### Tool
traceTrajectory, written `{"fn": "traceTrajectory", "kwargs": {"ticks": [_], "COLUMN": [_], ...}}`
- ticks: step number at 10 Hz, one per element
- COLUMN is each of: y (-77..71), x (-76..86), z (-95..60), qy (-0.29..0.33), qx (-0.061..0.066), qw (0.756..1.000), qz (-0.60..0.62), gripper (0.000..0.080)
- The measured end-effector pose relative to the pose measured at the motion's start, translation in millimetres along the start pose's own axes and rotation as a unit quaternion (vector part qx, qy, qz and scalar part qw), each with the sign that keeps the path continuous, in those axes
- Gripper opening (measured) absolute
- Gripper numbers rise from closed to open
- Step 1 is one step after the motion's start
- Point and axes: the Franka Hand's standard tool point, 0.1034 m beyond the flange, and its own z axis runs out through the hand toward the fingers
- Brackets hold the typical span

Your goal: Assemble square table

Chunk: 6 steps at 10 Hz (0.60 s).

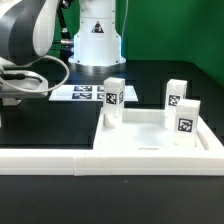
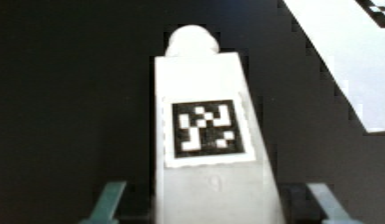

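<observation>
A white leg (image 2: 207, 120) with a black-white tag lies lengthwise on the black table between my gripper's (image 2: 215, 202) fingers (image 2: 111, 200). Both fingers stand to its sides with a dark gap on each side, so the gripper is open around the leg and not touching it. In the exterior view the square tabletop (image 1: 150, 140) lies at the right. Three tagged legs stand upright on it: one at its far left (image 1: 113, 100), two at its right (image 1: 177, 95) (image 1: 185, 118). My arm (image 1: 30, 40) reaches down at the exterior view's left, where its fingers cannot be made out.
The long white L-shaped rail (image 1: 60, 158) runs along the front, against the tabletop. The marker board (image 1: 85, 93) lies behind, near the robot base (image 1: 97, 35). A white flat edge (image 2: 349, 60) shows beside the leg in the wrist view.
</observation>
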Motion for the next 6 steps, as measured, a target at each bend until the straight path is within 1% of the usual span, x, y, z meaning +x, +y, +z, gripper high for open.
{"fn": "traceTrajectory", "kwargs": {"ticks": [4, 5, 6], "y": [-0.3, -2.6, -8.6], "x": [-0.5, -3.6, -13.5], "z": [-2.1, -15.0, -36.2], "qy": [0.0, 0.003, 0.003], "qx": [0.0, 0.0, 0.004], "qw": [1.0, 1.0, 1.0], "qz": [-0.003, -0.015, -0.027], "gripper": [0.0291, 0.0291, 0.0291]}}
